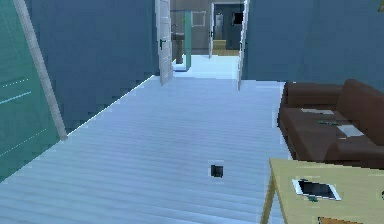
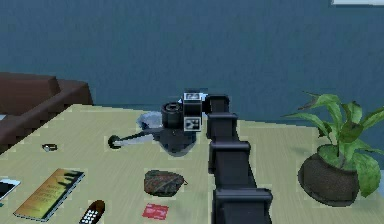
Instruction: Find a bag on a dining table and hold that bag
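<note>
Reaching over the tan table (image 2: 270, 150), the gripper (image 2: 128, 137) at the arm's (image 2: 232, 160) far end may or may not hold something. A brown crumpled lump (image 2: 163, 181), perhaps the bag, lies just left of the arm, nearer than the gripper.

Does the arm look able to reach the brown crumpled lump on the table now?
Probably yes: the brown crumpled lump lies uncovered on the pale wooden table close beside the dark square arm bar, nothing between them.
</note>
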### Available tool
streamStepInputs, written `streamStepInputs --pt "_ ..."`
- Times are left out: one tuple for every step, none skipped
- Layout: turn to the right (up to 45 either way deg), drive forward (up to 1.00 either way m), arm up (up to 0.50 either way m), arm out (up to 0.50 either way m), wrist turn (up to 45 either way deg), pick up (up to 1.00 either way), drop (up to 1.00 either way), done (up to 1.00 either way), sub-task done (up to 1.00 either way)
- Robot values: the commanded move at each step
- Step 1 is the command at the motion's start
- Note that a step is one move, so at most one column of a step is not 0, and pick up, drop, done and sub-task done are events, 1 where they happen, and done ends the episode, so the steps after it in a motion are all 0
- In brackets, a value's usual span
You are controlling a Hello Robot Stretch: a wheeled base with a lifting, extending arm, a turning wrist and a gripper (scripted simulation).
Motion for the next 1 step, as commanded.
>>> streamStepInputs --pt "0.0 0.00 0.00 0.00 27.0 0.00 0.00 0.00 0.00"
